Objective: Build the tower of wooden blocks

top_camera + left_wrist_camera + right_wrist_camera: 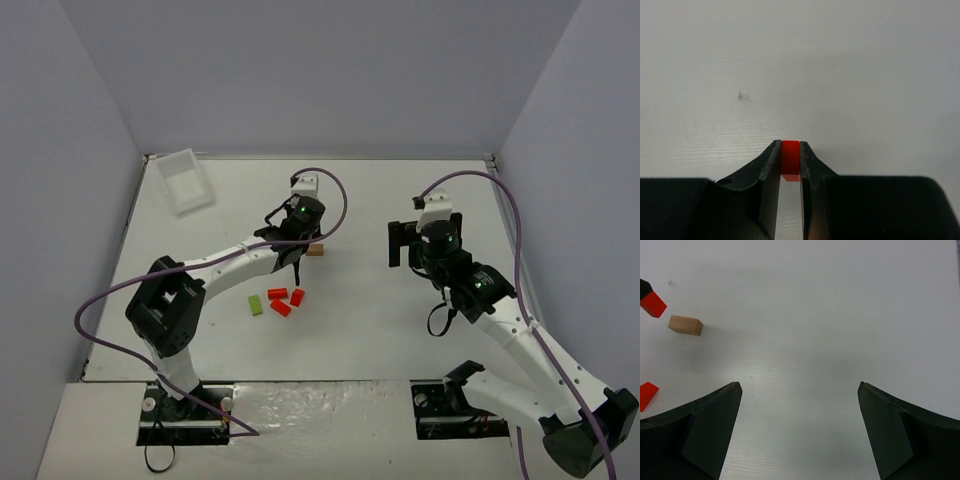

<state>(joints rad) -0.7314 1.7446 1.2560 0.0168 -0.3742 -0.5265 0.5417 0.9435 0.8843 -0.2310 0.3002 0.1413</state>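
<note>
An onlooker sees the left tool point(790, 144) pinching a red block point(790, 157) just beside the tower point(315, 249), so far only its tan base block point(685, 325), seemingly to stack it there, while the right tool point(800, 385) waits spread and empty, well apart.

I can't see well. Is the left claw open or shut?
Shut: the left gripper pinches a red block, touching it on both sides.
</note>
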